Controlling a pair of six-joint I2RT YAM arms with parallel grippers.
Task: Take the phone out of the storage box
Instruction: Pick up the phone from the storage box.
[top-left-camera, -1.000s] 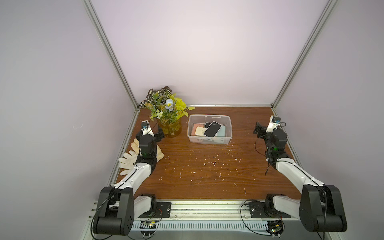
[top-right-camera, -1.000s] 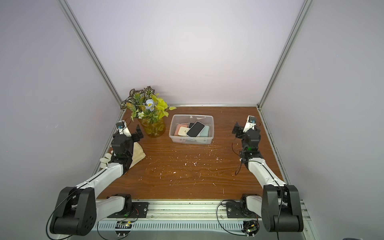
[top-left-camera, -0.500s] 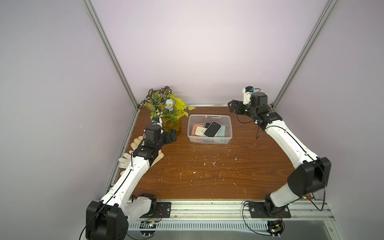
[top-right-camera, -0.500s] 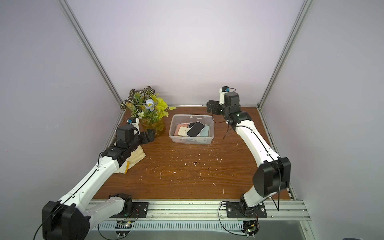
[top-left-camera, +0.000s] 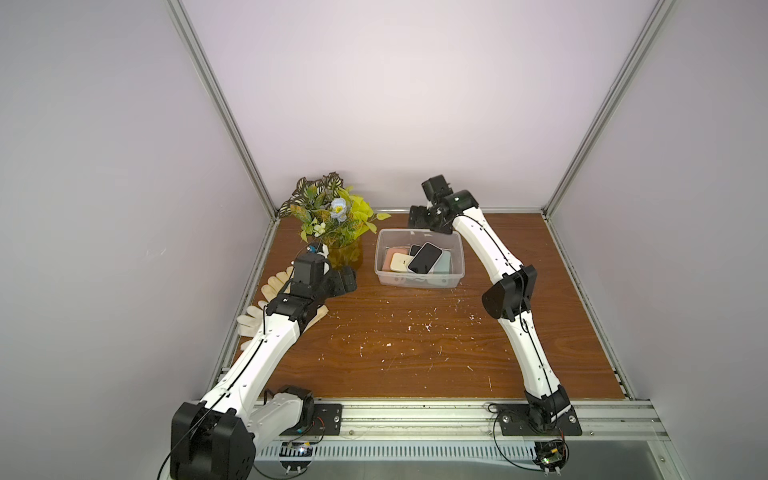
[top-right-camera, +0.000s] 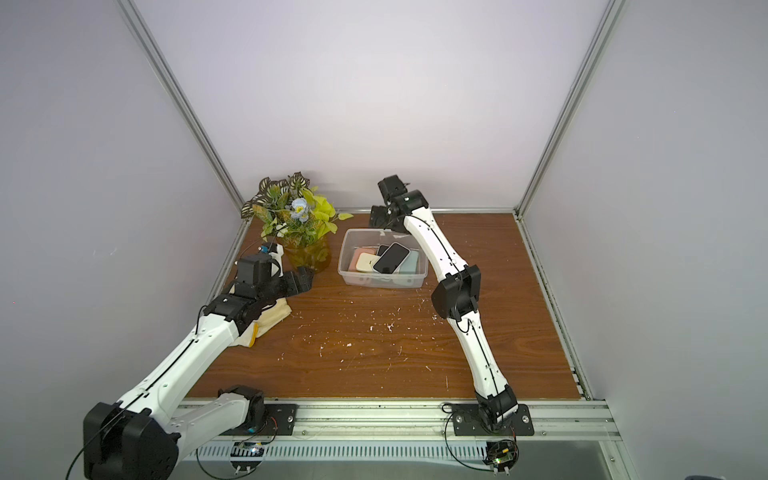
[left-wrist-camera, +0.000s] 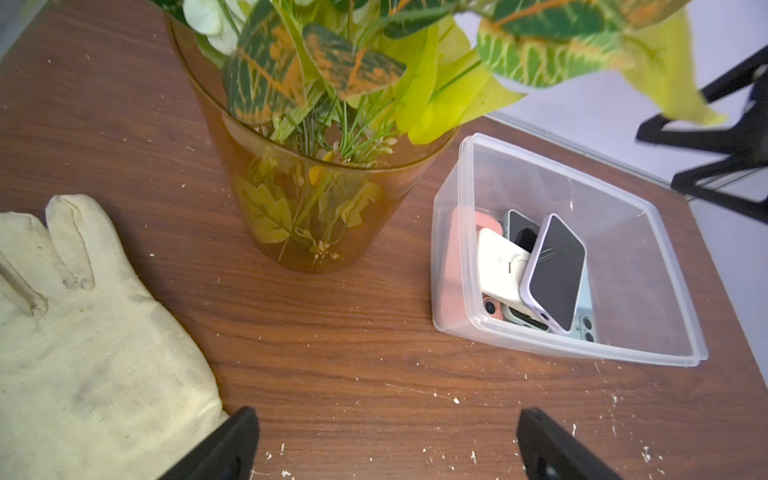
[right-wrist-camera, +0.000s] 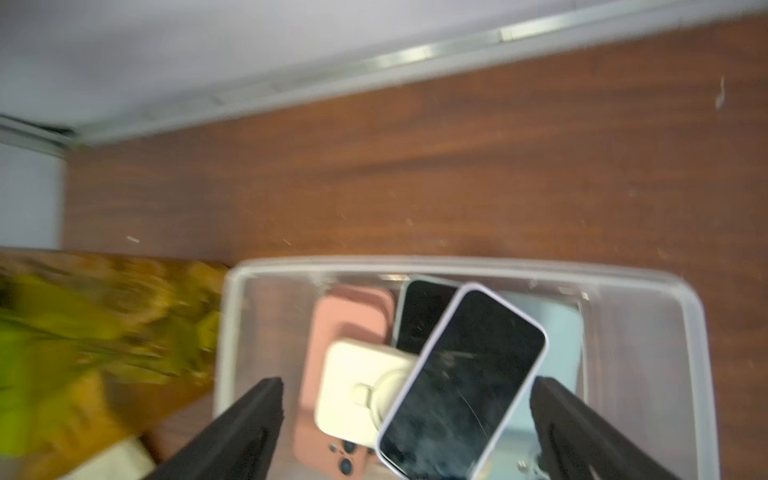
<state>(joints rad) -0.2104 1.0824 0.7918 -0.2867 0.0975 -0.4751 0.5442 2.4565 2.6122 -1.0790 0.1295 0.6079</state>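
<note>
The left arm (top-left-camera: 270, 345) stretches low from the near left corner of the tabletop (top-left-camera: 415, 357) along its left edge, passing over a glove (top-left-camera: 253, 324). The left pincer (top-left-camera: 347, 282) sits near the vase (top-left-camera: 347, 255), jaws spread wide, holding nothing. The right arm (top-left-camera: 486, 245) rises from the near right corner, bends at a raised elbow and reaches to the far edge. The right pincer (top-left-camera: 419, 218) hangs over the far rim of the box (top-left-camera: 415, 281), aimed down into it, jaws wide apart and empty.

The phone (top-left-camera: 424, 257) has a black screen and a lilac case. It lies screen up and tilted on top of the pile in the box. The box is clear plastic, at the middle of the far edge, just beside the vase. Under the phone lie a pink phone (top-left-camera: 388, 259), a cream case (top-left-camera: 401, 263), a second dark phone (top-left-camera: 414, 249) and a teal phone (top-left-camera: 444, 264).
</note>
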